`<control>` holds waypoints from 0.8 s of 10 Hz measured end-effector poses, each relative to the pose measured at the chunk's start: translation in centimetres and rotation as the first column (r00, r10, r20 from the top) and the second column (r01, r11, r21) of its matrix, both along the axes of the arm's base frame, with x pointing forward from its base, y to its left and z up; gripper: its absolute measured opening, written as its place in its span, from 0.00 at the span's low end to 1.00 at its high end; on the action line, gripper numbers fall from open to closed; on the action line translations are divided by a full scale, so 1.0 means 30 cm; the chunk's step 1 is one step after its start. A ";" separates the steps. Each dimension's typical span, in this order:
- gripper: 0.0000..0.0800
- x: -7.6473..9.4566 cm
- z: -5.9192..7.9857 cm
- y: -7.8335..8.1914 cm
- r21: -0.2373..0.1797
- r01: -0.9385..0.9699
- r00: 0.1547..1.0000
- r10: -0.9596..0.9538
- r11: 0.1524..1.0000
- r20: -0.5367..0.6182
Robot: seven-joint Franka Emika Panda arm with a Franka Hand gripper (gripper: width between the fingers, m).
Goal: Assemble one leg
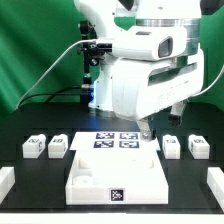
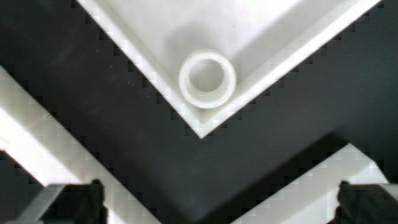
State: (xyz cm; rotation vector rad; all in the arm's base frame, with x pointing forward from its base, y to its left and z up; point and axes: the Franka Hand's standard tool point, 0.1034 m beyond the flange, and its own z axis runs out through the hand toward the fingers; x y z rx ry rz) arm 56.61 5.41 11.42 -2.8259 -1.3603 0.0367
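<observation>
I hold the two-finger gripper [image 1: 148,128], jaws wide and empty, over the round corner socket [image 2: 208,80] of the large flat white panel [image 1: 105,175], apparently to sight it; the small white tagged block leg [image 1: 172,146] lies untouched at the exterior view's centre right.

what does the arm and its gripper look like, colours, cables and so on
The arm has bulky, rounded, glossy white shells with a grey band near the top. A thin cable loops to a black fitting on its side. The gripper is large and white; its fingers look black and blocky.
</observation>
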 end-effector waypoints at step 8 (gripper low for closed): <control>0.81 -0.085 -0.038 0.007 -0.003 -0.094 0.995 0.094 0.996 -0.025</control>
